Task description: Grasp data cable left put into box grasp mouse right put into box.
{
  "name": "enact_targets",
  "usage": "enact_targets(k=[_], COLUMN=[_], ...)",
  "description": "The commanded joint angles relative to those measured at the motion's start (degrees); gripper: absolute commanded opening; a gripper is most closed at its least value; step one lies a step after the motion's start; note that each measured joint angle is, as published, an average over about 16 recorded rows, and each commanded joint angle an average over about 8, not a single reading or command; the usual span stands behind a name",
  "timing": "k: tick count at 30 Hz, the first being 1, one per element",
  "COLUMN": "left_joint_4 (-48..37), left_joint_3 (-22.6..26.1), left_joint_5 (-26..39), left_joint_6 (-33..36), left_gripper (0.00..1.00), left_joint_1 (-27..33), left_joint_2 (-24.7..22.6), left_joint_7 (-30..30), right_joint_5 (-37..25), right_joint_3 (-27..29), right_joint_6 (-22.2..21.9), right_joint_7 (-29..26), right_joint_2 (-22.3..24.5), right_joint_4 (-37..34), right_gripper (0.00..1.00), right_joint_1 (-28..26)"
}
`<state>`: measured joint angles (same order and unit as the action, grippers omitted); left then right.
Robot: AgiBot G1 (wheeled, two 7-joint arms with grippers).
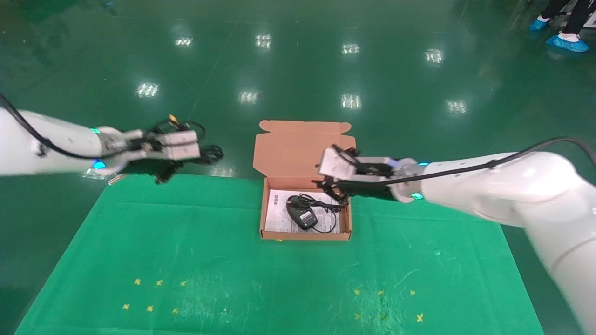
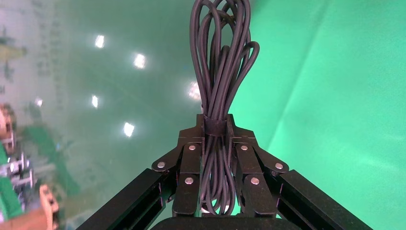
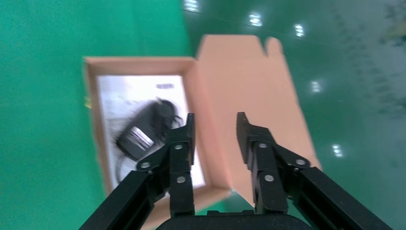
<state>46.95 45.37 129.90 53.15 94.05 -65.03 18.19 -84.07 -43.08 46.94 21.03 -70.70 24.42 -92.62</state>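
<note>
The box (image 1: pixel 263 218) stands open at the back middle of the green mat, its lid (image 1: pixel 302 149) tipped back. The mouse (image 1: pixel 300 214) lies inside on the white sheet (image 1: pixel 277 209) with its thin cord coiled beside it. My right gripper (image 1: pixel 331 190) hovers open and empty over the box's right back corner. In the right wrist view it (image 3: pixel 215 125) is above the seam between the box (image 3: pixel 91 96) and the lid, with the mouse (image 3: pixel 141 132) off to one side. My left gripper (image 1: pixel 202 157) is shut on the data cable (image 1: pixel 214 151), held above the mat's back left edge, left of the box. The left wrist view shows the cable (image 2: pixel 218 72) clamped at its band.
The green mat (image 1: pixel 186 260) has yellow cross marks (image 1: pixel 153 295) near its front. Glossy green floor (image 1: pixel 298 60) lies beyond its back edge. A person's blue shoe covers (image 1: pixel 567 43) show at the far back right.
</note>
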Motion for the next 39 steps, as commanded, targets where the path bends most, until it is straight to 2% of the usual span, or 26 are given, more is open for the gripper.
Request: enact_targets(k=[1,10,15,20,21,25,28,29,39], left_joint_4=[1.0,1.2,-0.3,-1.5,-1.7,-2.6,-3.0,-3.1,-2.8], left_joint_3=[0.2,1.6,4.1,8.9,9.9,13.1,14.3,14.5,14.0], left_joint_5=[-0.6,-1.6,-2.9,-6.1,-6.8,-9.4,-10.6,-10.7,-10.5], left_joint_6=[-0.4,-8.4,-14.1,-18.6,-19.2,-21.1,-21.9,-22.0,-21.7], left_gripper=[0.00,0.00,0.00,0.00,0.05,0.55,0.93,1.00,1.00], left_joint_1=[-1.4,-6.6,-8.9,-9.7,-9.6,-9.2,-9.1,-9.0,-9.0], left_joint_2=[-0.6,-9.1,-12.5,-13.4,-13.5,-13.8,-13.9,-14.0,-13.5], left_joint_7=[-0.4,-3.1,-5.5,-5.8,-5.6,-4.5,-4.0,-4.0,-4.1], right_joint_5=[0.5,-2.3,-4.7,-8.0,-8.7,-11.1,-12.1,-12.3,-12.0], right_joint_3=[0.4,0.2,-0.5,-1.3,-1.5,-2.0,-2.3,-2.3,-2.3], right_joint_6=[0.1,0.2,0.4,0.1,0.0,-0.5,-0.8,-0.8,-0.9], right_joint_7=[-0.3,-8.1,-15.5,-24.1,-25.7,-30.3,-31.7,-31.8,-31.3], right_joint_2=[1.5,12.9,19.3,24.9,25.7,27.9,28.5,28.6,28.2], right_joint_4=[1.6,15.1,25.0,34.9,36.5,41.4,43.0,43.3,42.5], right_gripper=[1.00,1.00,1.00,1.00,1.00,1.00,1.00,1.00,1.00], right_joint_1=[0.0,0.0,1.7,3.6,3.9,4.8,5.1,5.1,5.1])
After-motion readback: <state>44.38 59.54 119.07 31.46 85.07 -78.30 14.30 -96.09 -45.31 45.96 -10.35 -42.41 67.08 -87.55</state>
